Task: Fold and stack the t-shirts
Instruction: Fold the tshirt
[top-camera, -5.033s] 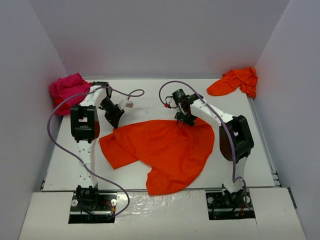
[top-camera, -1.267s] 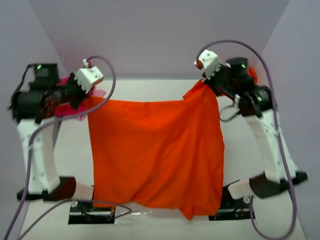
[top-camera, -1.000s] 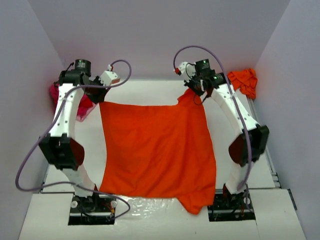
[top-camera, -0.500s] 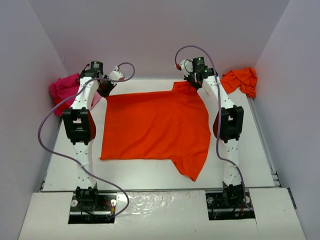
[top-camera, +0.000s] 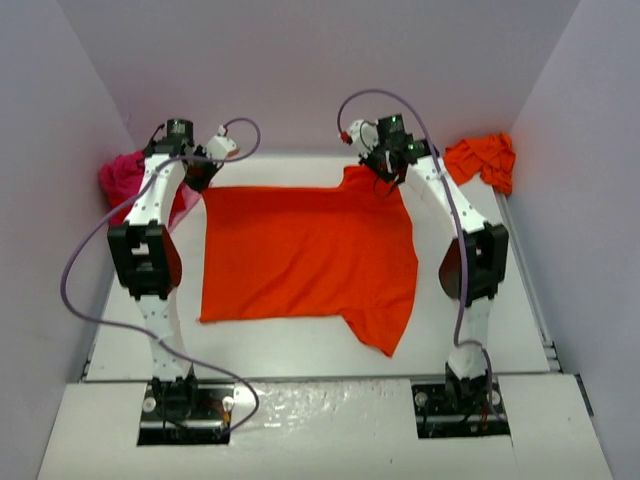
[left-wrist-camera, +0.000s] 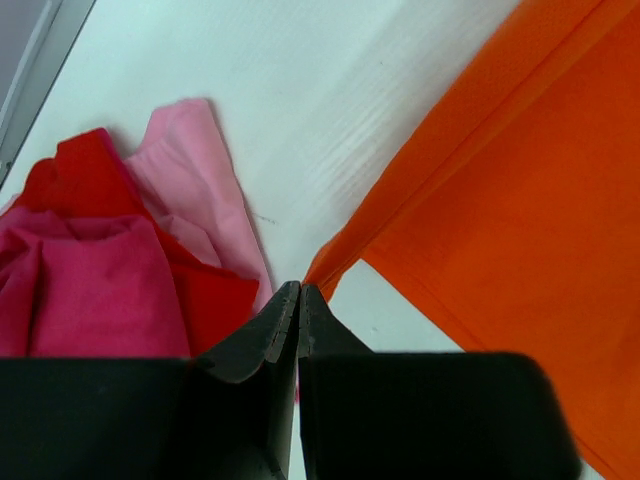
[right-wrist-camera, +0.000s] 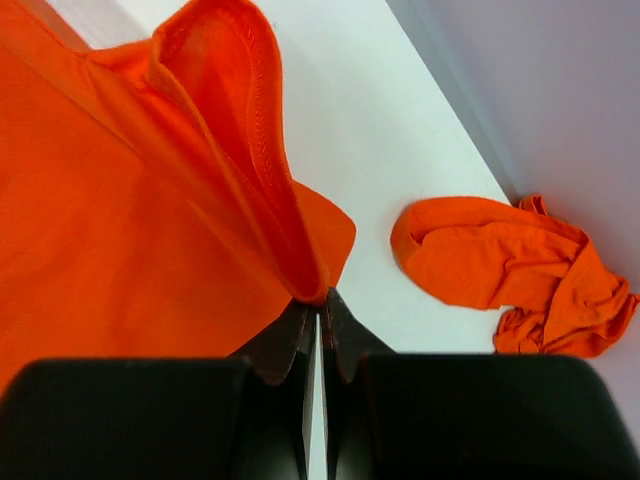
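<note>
Orange-red t-shirt (top-camera: 305, 255) is spread flat on the white table (top-camera: 510, 300), its far edge stretched between the two grippers and one sleeve trailing toward the near right. Bare table is seen along the near edge and both sides. Left gripper (left-wrist-camera: 298, 292): jaws closed to the tips, far-left corner of the shirt pinched. Right gripper (right-wrist-camera: 318, 300): jaws closed, a raised fold at the far-right corner pinched. Pile of magenta, red and pale pink t-shirts (left-wrist-camera: 100, 260) lies just left of the pinched corner. Crumpled orange t-shirt (right-wrist-camera: 500, 255) sits far right, apart from the spread shirt.
</note>
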